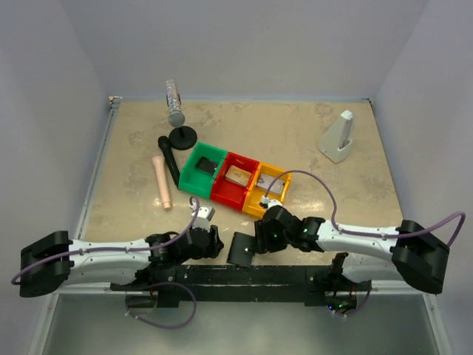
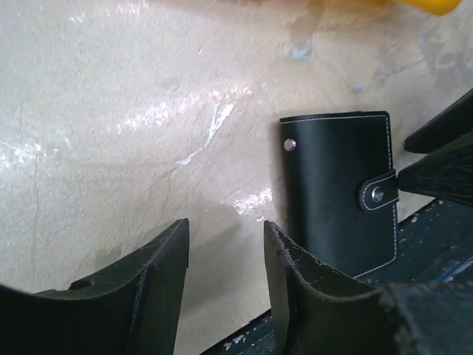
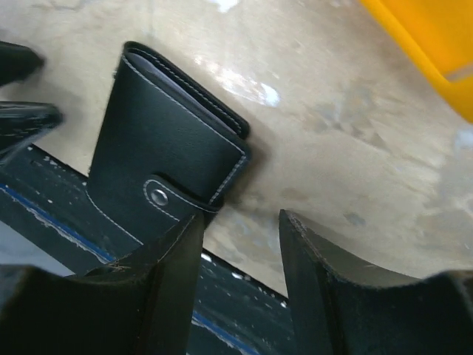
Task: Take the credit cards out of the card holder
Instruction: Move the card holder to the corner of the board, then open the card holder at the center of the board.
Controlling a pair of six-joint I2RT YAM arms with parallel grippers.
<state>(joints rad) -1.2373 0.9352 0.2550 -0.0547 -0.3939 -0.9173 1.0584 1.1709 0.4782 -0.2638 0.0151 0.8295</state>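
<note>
The left gripper (image 2: 225, 237) and right gripper (image 3: 240, 222), both with jaws apart and empty, flank the card holder (image 3: 166, 163), which lies snapped shut at the near edge of the surface (image 3: 332, 148). It looks best to pin it with one and peel the strap (image 3: 181, 200) up with the other.

Your holder (image 2: 336, 185) is black with white stitching and a silver snap (image 2: 378, 194) — you've a green bin (image 1: 203, 168), red bin (image 1: 235, 180), yellow bin (image 1: 266, 190), and a mottled beige table (image 1: 295, 133).
</note>
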